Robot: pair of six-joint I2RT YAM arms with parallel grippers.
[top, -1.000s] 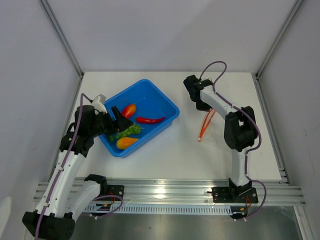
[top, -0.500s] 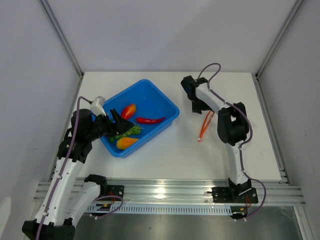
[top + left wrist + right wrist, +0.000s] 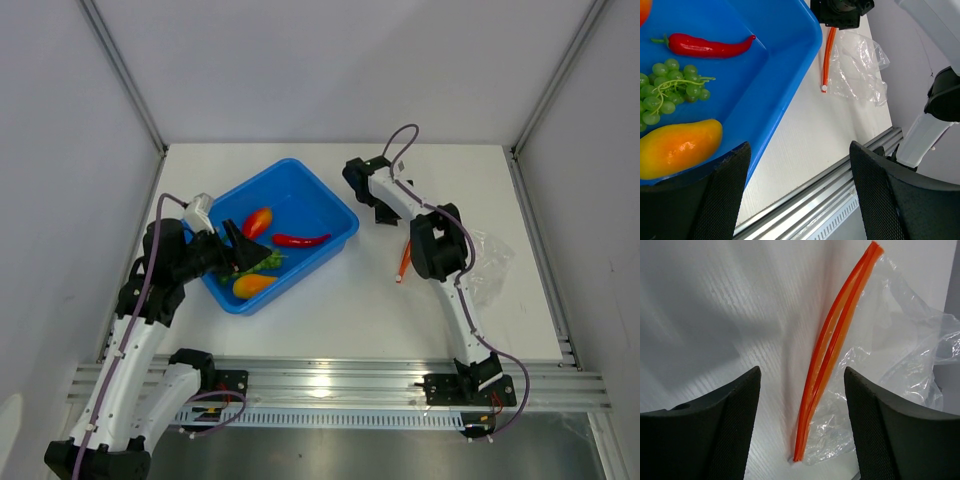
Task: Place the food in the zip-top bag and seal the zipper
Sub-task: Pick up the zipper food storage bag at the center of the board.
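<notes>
Clear plastic, crinkled: the bag (image 3: 900, 355) lies flat on the desk (image 3: 330, 310), right of the blue tray (image 3: 300, 195) and apart from it; its orange zipper (image 3: 827, 355) faces the tray, the two strips parted only a sliver along the middle. All the food sits in the tray: chili (image 3: 707, 45), grapes (image 3: 670, 85), mango (image 3: 677, 147) and a red-orange fruit (image 3: 258, 221); nothing is bagged yet.

The step in hand looks to be a first pick with the bag made ready; it will go better if the right arm pinches just one strip of the zipper and lifts it so that the mouth gapes, since a mouth this flat will take nothing. The left arm should come down on the mango across its narrow width, clear of the tray wall, and close gently; the smooth skin may slip.

The left fingers (image 3: 725, 195) stand wide apart over the tray's near edge, well above the mango, holding and touching nothing; the right fingers (image 3: 725, 425) are likewise spread, the zipper lying on the desk between them in the wrist view, not gripped.
</notes>
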